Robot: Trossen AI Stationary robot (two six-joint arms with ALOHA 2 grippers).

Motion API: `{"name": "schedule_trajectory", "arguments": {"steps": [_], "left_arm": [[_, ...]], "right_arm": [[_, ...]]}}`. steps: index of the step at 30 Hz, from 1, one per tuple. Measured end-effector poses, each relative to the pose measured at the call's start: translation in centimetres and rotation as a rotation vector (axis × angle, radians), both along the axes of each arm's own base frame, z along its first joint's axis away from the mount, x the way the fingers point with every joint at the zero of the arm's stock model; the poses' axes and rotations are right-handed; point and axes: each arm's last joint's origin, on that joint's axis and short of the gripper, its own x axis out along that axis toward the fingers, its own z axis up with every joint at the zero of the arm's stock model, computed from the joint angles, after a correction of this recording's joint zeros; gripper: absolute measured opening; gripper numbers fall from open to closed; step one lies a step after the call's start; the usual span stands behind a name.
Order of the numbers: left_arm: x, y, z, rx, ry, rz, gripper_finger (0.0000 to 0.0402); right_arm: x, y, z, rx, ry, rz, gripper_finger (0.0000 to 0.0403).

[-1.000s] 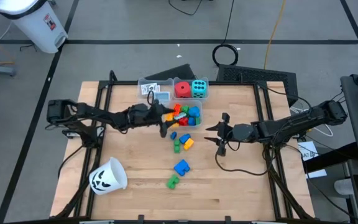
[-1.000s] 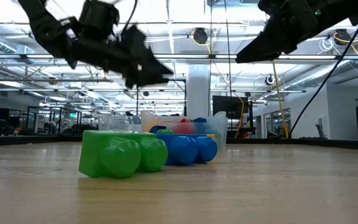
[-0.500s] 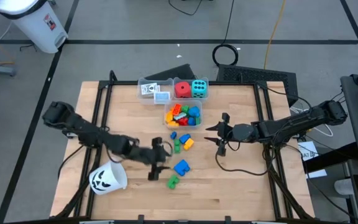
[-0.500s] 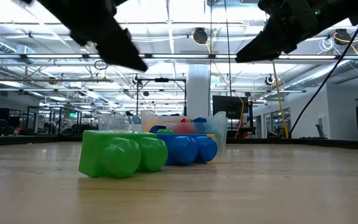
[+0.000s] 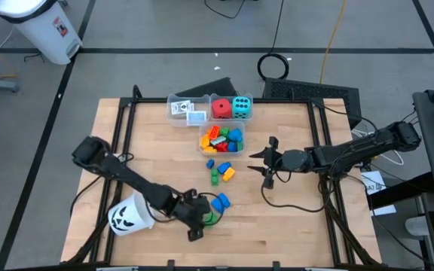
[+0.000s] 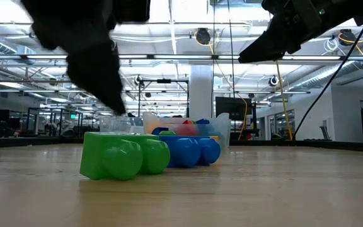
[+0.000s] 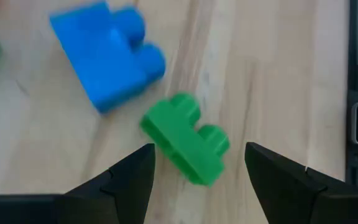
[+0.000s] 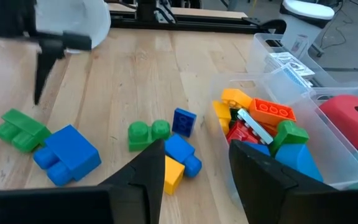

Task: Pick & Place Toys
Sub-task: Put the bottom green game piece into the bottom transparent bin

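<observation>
A green block [image 7: 185,146] lies on the wooden table near the front edge, with a blue block [image 7: 107,53] just beyond it. My left gripper [image 5: 200,218] hangs over the green block [image 5: 211,219], tipped downward and open. Its two fingers [image 7: 129,180] stand either side of the block without touching it. My right gripper [image 5: 266,162] hovers open and empty right of centre, above the table. Several more small blocks [image 5: 218,172] lie loose mid-table. From table height the green block [image 6: 121,154] and the blue block [image 6: 191,151] sit flat on the wood.
Clear bins stand at the far middle: one with blocks [image 5: 222,138], one with a red and a cyan die [image 5: 230,108], one with cards [image 5: 187,109]. A white pumpkin-face cup [image 5: 130,213] lies on its side beside my left arm.
My left gripper has swung from the bin of blocks toward the table's near edge and tipped downward, ending over the green block. The blocks have stayed where they were.
</observation>
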Motion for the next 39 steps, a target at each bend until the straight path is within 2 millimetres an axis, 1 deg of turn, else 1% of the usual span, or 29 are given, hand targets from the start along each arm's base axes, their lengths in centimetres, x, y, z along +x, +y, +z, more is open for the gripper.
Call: {"name": "schedule_trajectory", "arguments": {"steps": [6,10,15,17,20,23,27,31,39], "left_arm": [[0.7,-0.3,-3.0,-0.084,0.091,0.147,0.0253],[1.0,0.0,-4.1,-0.116,0.136,0.235,0.0253],[0.5,0.8,-4.0,-0.070,0.189,0.261,0.0252],[0.5,1.2,-4.0,-0.043,0.182,0.255,0.0252],[0.7,1.2,-3.9,0.021,0.151,0.199,0.0252],[0.7,1.3,-3.9,0.111,0.125,0.092,0.0252],[0.8,1.5,-3.9,0.212,0.090,0.051,0.0253],[0.8,1.5,-3.8,0.281,0.079,-0.021,0.0253],[1.0,1.3,-3.7,0.408,0.034,-0.250,0.0253]], "right_arm": [[0.0,0.0,0.0,0.000,0.000,0.000,0.0150],[0.0,0.0,0.0,0.000,0.000,0.000,0.0146],[0.0,0.0,0.0,-0.002,-0.005,0.001,0.0144],[0.1,0.0,0.1,-0.004,-0.014,0.003,0.0145],[0.1,0.0,0.3,-0.014,-0.025,0.008,0.0145],[0.2,0.0,0.4,-0.020,-0.036,0.011,0.0142],[0.2,0.0,0.4,-0.019,-0.038,0.011,0.0143],[0.2,0.0,0.4,-0.019,-0.038,0.011,0.0145],[0.1,0.2,0.4,-0.015,-0.038,0.019,0.0145]]}}
